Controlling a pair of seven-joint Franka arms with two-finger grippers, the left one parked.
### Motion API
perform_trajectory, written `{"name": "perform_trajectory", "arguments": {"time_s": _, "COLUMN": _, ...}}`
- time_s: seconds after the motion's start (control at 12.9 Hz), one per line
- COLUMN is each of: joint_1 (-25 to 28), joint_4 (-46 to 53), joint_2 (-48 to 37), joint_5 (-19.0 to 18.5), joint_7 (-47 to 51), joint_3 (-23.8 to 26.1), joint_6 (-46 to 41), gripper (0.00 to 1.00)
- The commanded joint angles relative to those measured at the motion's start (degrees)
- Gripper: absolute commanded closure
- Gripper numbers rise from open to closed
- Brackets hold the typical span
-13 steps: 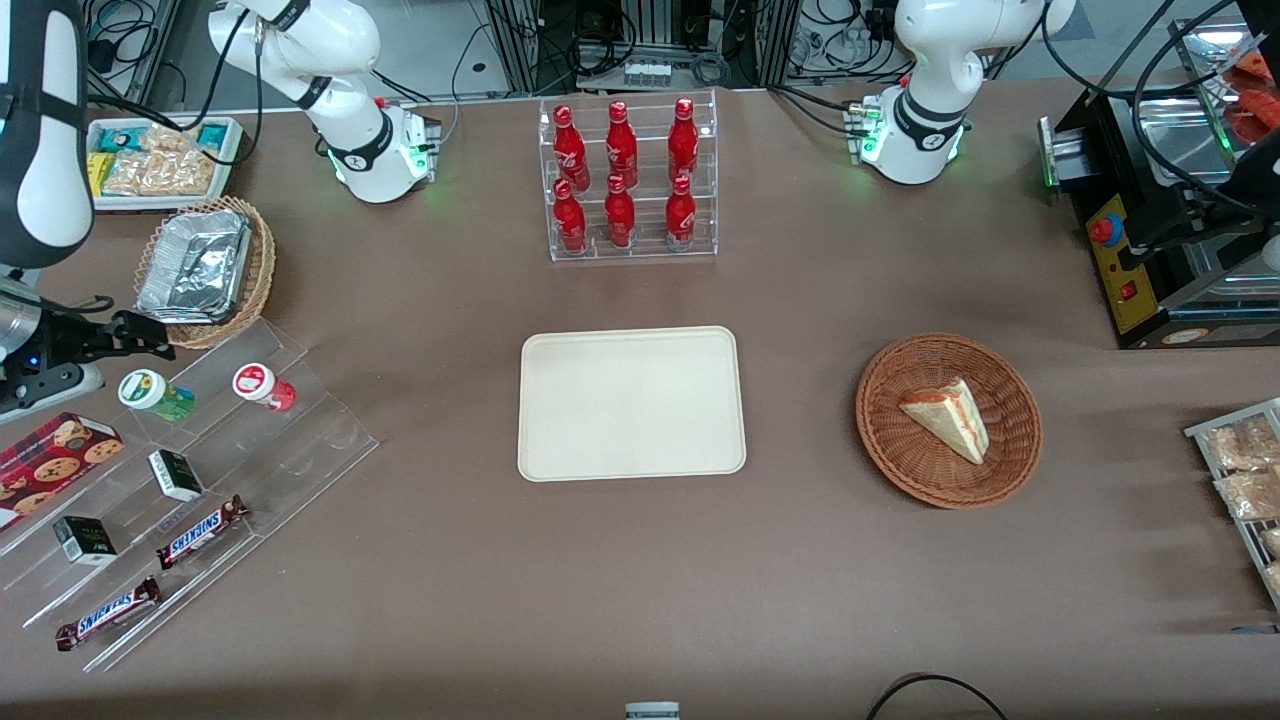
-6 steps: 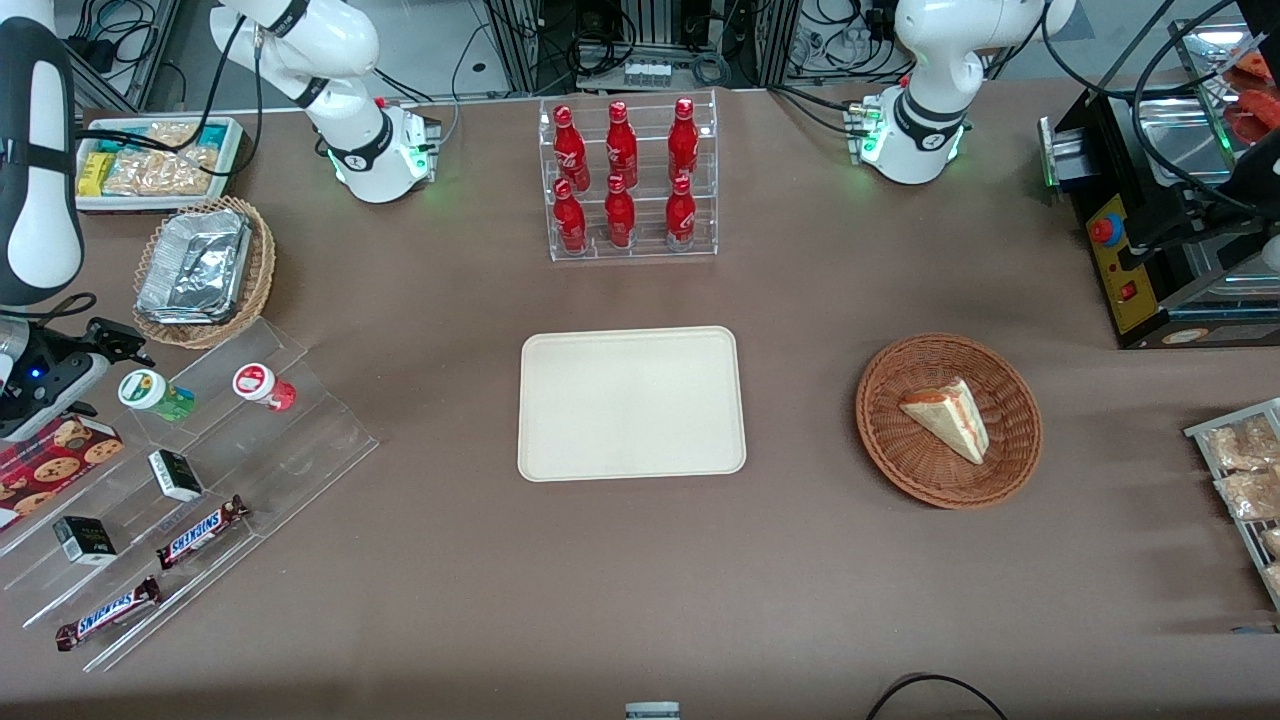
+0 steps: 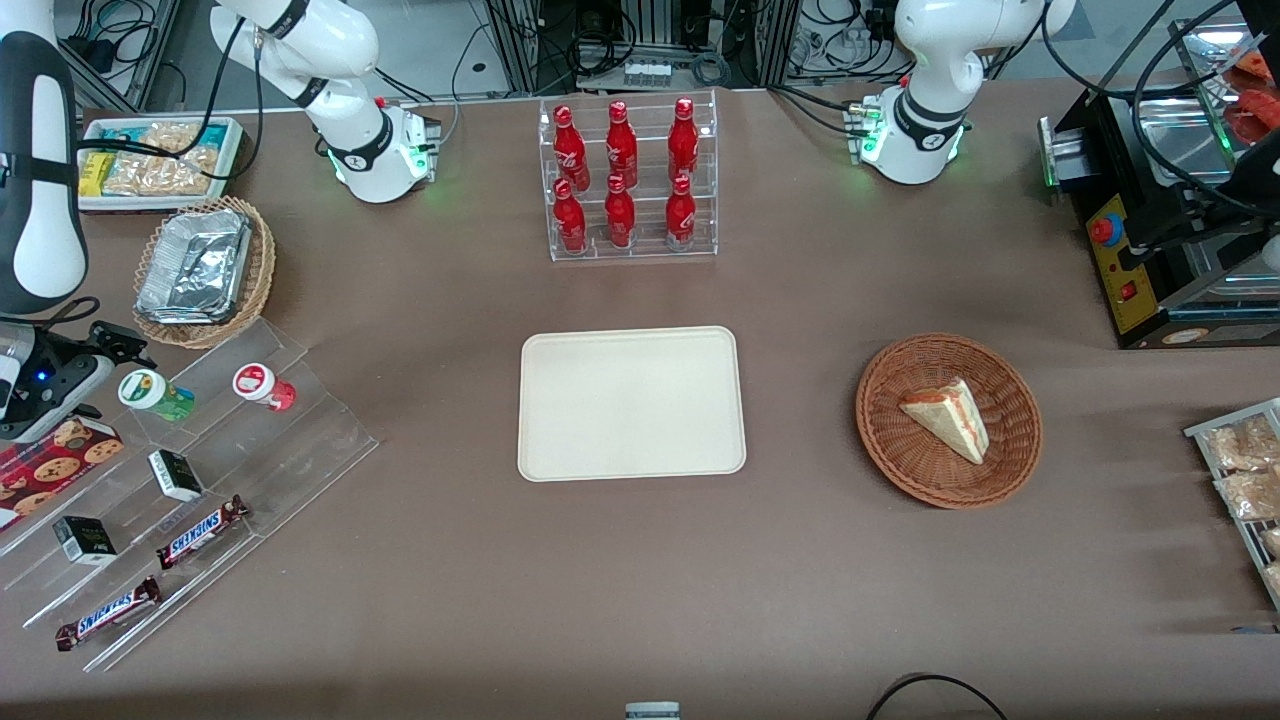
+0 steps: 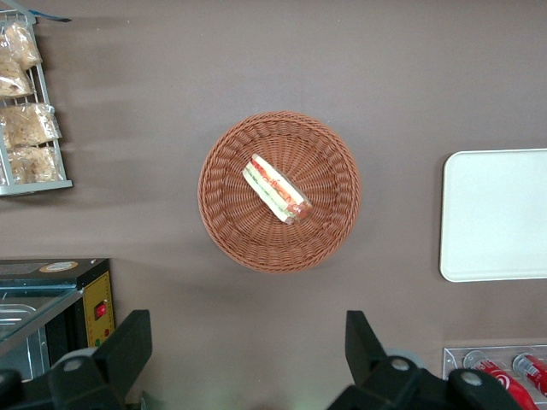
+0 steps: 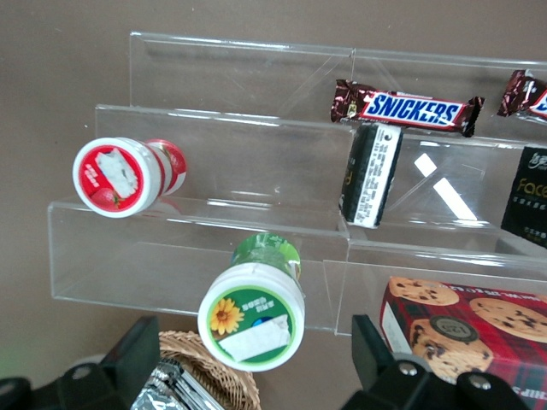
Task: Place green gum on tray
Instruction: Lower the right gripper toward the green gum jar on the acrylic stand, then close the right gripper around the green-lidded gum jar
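Observation:
The green gum (image 3: 152,393) stands upright on the upper step of a clear acrylic stand (image 3: 300,440), at the working arm's end of the table. Its white lid with a yellow flower mark faces the right wrist camera (image 5: 253,313). My gripper (image 3: 103,372) is open just beside the gum, toward the table's end. In the right wrist view the gripper (image 5: 252,363) has its fingers (image 5: 137,348) standing apart on either side of the lid, touching nothing. The cream tray (image 3: 631,403) lies bare at the table's middle, far from the gum; it also shows in the left wrist view (image 4: 496,213).
A red gum (image 3: 264,385) stands beside the green one on the next step down. Lower steps hold black boxes (image 3: 176,474) and Snickers bars (image 3: 200,531). A cookie box (image 3: 50,460) and a wicker basket with a foil container (image 3: 200,270) flank the gripper. A basket with a sandwich (image 3: 948,420) lies toward the parked arm.
My gripper has drawn back sideways from above the green gum toward the table's end and dropped slightly. The gum and everything else have stayed in place.

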Motion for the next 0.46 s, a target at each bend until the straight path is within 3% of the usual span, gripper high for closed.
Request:
{"name": "perform_trajectory", "arguments": {"time_s": 0.0, "joint_1": -0.73, "joint_4": -2.65, "joint_2": -0.81, "joint_5": 0.99, "joint_7": -1.16, "joint_3": 0.20, "joint_6": 3.43, "gripper": 0.00}}
{"name": "perform_trajectory", "arguments": {"time_s": 0.39, "joint_1": -1.00, "joint_4": -5.46, "joint_2": -0.72, "joint_5": 1.78, "joint_7": -1.16, "joint_3": 0.20, "joint_6": 7.39, "gripper": 0.00}}
